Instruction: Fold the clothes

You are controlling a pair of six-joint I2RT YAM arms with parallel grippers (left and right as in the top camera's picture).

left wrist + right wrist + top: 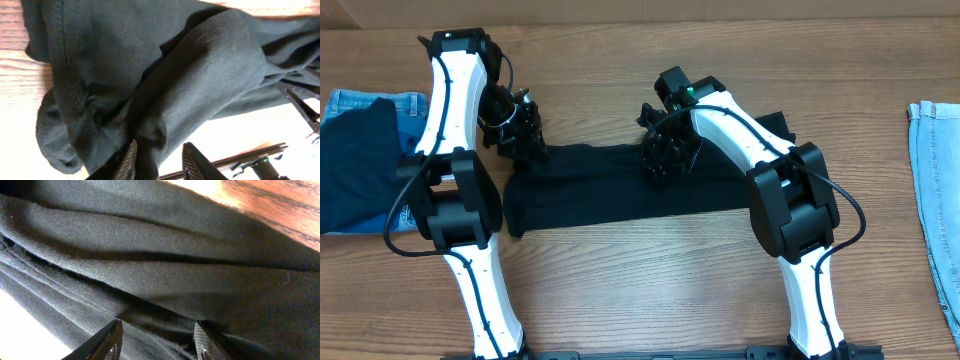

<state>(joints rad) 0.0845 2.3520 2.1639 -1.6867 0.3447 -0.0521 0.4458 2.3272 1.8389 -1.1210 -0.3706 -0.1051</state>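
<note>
The garment (610, 195) lies across the table's (650, 280) middle, between a clothes pile (360, 165) left and jeans (938, 200) right.

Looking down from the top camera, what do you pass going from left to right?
Dark blue cloth → left gripper → right gripper → light blue jeans. The black garment stretches under both grippers.

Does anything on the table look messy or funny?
Yes, the black garment in the middle. It isn't lying flat: its end by the left gripper is scrunched into lumpy folds, and long wrinkles run along it. Nothing looks torn or spilled, and the blue denim at the right edge lies smooth.
</note>
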